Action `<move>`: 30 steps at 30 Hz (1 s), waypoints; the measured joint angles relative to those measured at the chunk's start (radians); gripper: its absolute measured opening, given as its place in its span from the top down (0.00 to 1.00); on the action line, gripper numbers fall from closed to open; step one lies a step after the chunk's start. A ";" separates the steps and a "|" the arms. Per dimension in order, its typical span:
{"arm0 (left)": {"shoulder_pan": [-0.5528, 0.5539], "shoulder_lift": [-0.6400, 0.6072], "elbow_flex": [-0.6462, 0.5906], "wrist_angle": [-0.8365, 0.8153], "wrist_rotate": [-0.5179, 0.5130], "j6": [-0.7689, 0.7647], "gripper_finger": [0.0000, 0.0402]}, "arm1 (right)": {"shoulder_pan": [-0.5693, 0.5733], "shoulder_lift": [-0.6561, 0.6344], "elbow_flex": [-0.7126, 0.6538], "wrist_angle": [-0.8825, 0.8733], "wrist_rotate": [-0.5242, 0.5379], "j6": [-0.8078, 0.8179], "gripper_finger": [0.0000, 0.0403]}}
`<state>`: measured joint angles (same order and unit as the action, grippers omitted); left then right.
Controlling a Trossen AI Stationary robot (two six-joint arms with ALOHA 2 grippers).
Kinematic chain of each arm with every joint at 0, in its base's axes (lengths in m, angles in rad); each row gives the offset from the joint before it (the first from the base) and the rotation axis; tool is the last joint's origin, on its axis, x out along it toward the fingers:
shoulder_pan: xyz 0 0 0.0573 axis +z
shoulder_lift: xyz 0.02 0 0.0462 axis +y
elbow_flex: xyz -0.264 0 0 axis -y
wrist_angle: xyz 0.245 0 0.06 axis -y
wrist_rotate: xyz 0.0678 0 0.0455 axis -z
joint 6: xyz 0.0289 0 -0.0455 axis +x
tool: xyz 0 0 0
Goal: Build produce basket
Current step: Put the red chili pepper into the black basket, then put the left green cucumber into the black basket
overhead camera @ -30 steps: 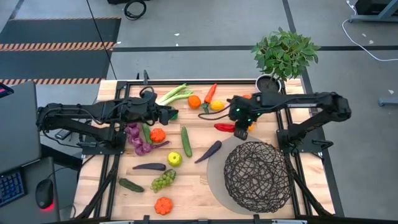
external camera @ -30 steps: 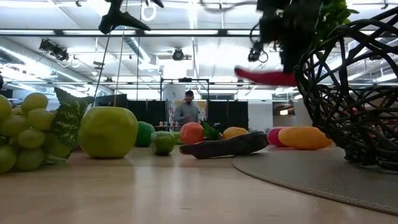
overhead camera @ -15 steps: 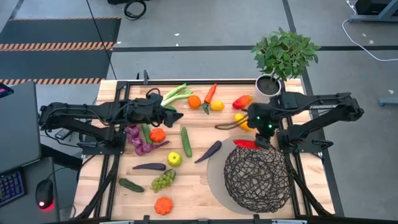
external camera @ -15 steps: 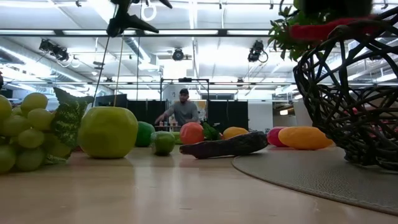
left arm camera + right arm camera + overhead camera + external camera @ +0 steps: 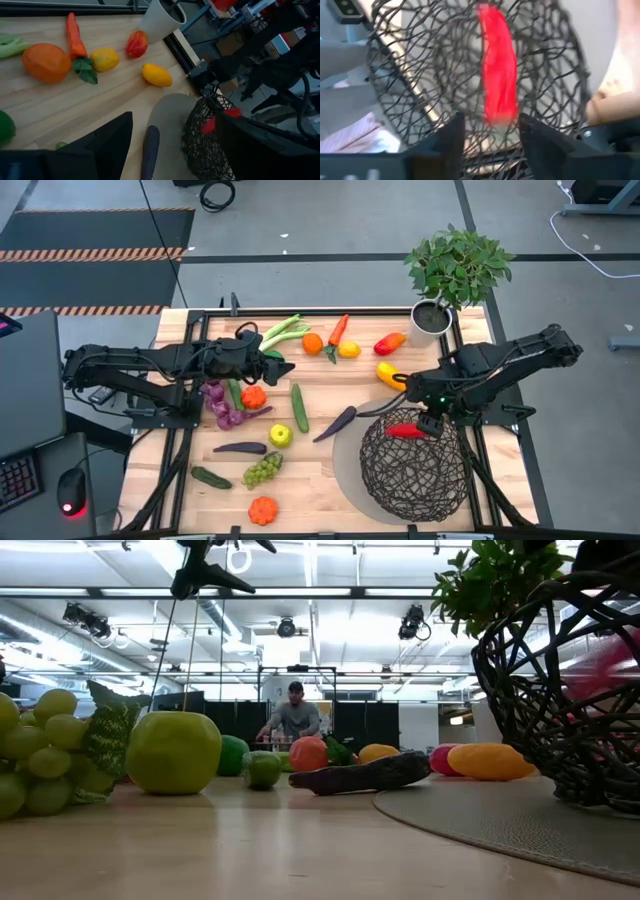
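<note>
Task is sitting at the very start: the basket (image 5: pixel 414 464) is resting on the grey mat (image 5: pixel 345 465) and taking only its first piece, a red pepper (image 5: pixel 405 430). The right gripper (image 5: pixel 432 421) is hovering over the basket's rim nearest the plant pot (image 5: pixel 430 318), fingers parted with a clear gap; in the right wrist view the red pepper (image 5: pixel 497 62) is showing just beyond the fingertips (image 5: pixel 445 132) and clear of both, blurred as if dropping into the mesh, so it is looking released, not pinched. Whether it is already lying on the basket floor cannot be told. The left gripper (image 5: pixel 268 364) is waiting well apart from the basket, over the table (image 5: pixel 320 480), fingers spread wide and holding nothing, with the leek (image 5: pixel 281 331) and orange (image 5: pixel 313 343) just ahead of its tips. Everything else is lying outside the basket: the cucumber (image 5: pixel 299 406), purple onions (image 5: pixel 219 404), green grapes (image 5: pixel 263 469), dark eggplant (image 5: pixel 239 448), slim purple eggplant (image 5: pixel 335 422), carrot (image 5: pixel 339 330), yellow pepper (image 5: pixel 389 374) near the right fingers, red-yellow pepper (image 5: pixel 389 343), small pumpkin (image 5: pixel 262 510), green apple (image 5: pixel 280 436) and lemon (image 5: pixel 349 350). Judging by that, nearly the whole load is pending.
</note>
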<state>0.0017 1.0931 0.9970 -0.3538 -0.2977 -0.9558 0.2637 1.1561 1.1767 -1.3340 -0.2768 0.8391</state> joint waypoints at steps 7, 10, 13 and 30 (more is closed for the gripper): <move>-0.006 0.000 0.000 0.003 0.047 -0.001 0.28 | -0.033 0.000 0.000 0.048 0.044 -0.001 0.28; -0.008 0.000 0.000 0.003 0.067 -0.002 0.28 | -0.067 0.000 0.000 0.120 0.086 -0.021 0.24; -0.008 0.000 0.000 0.003 0.067 -0.002 0.28 | -0.111 0.006 0.000 0.244 0.156 -0.093 0.23; 0.002 0.000 0.000 -0.660 0.077 -0.210 0.30 | -0.313 0.146 0.000 0.423 0.146 -0.275 0.23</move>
<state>0.0039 1.0928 0.9968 -1.0139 -0.2206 -1.1663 -0.0491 1.3018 1.1763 -0.9106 -0.1310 0.5636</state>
